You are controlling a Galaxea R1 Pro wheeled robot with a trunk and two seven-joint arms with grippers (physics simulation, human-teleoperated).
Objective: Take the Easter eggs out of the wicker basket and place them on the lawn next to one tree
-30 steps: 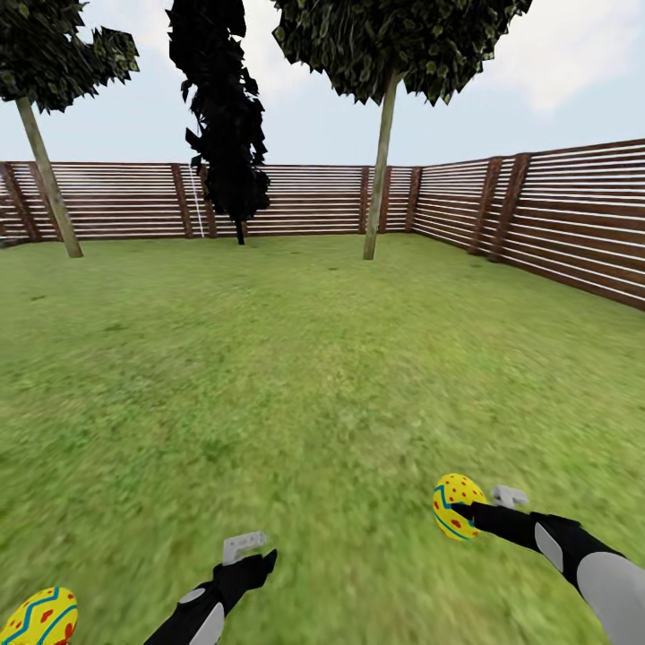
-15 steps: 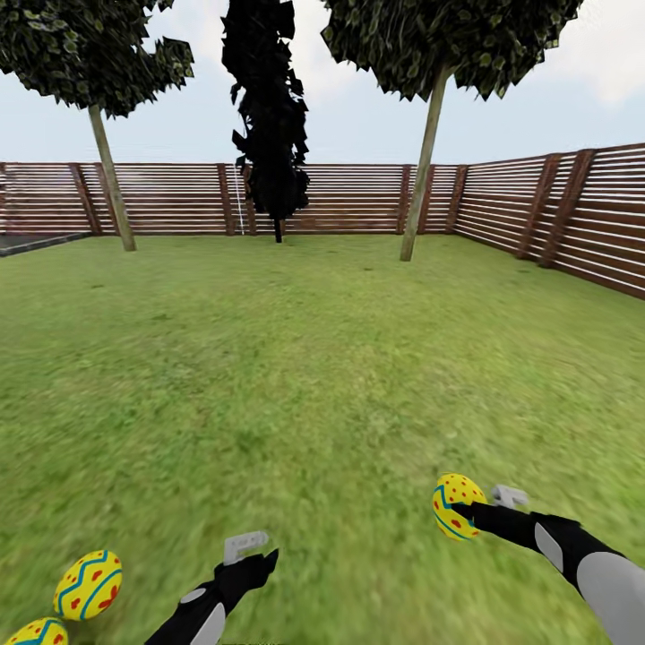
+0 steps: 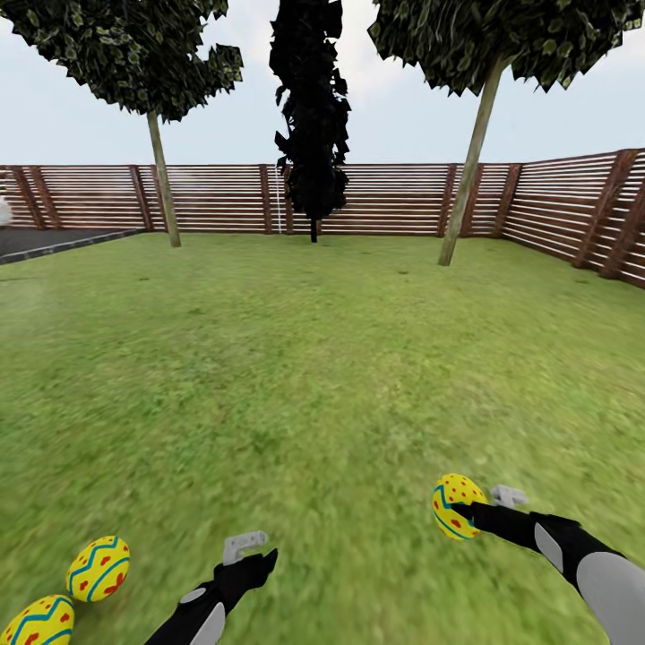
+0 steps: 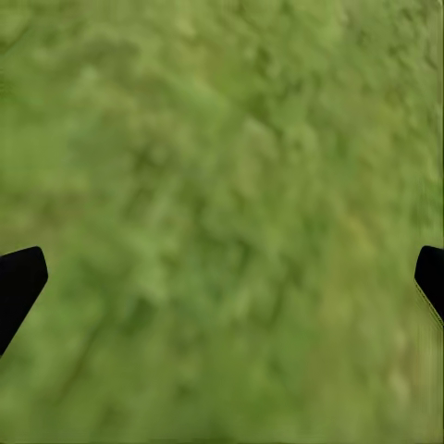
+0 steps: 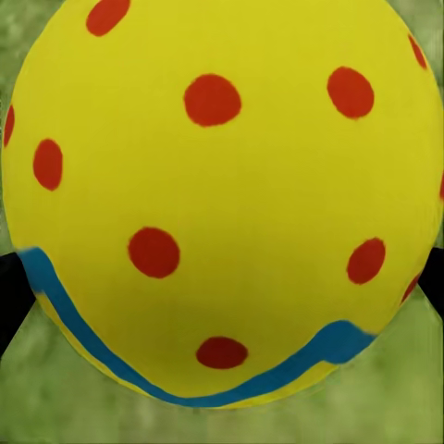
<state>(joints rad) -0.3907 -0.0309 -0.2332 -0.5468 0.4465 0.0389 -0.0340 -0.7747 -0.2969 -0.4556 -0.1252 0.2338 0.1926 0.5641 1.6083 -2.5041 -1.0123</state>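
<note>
My right gripper (image 3: 460,511) is shut on one yellow Easter egg (image 3: 455,502) with red dots and a blue band, held low over the lawn (image 3: 313,358). That egg (image 5: 222,194) sits between the fingers in the right wrist view. Two more eggs lie on the grass at the near left, one (image 3: 98,568) just beyond the other (image 3: 38,623). My left gripper (image 3: 253,550) hangs open to their right with nothing in it; its fingertips (image 4: 18,282) stand wide apart over bare grass. The wicker basket and the thick-trunked tree are out of view.
Far across the lawn stand a thin-trunked tree (image 3: 164,193), a dark narrow tree (image 3: 312,134) and a leaning-trunk tree (image 3: 466,179). A slatted wooden fence (image 3: 394,199) runs behind and along the right. Dark asphalt (image 3: 54,240) lies at the far left.
The camera has turned left, so the whole picture has shifted right. A second egg has come into view at the bottom left. Both arms hold the same pose.
</note>
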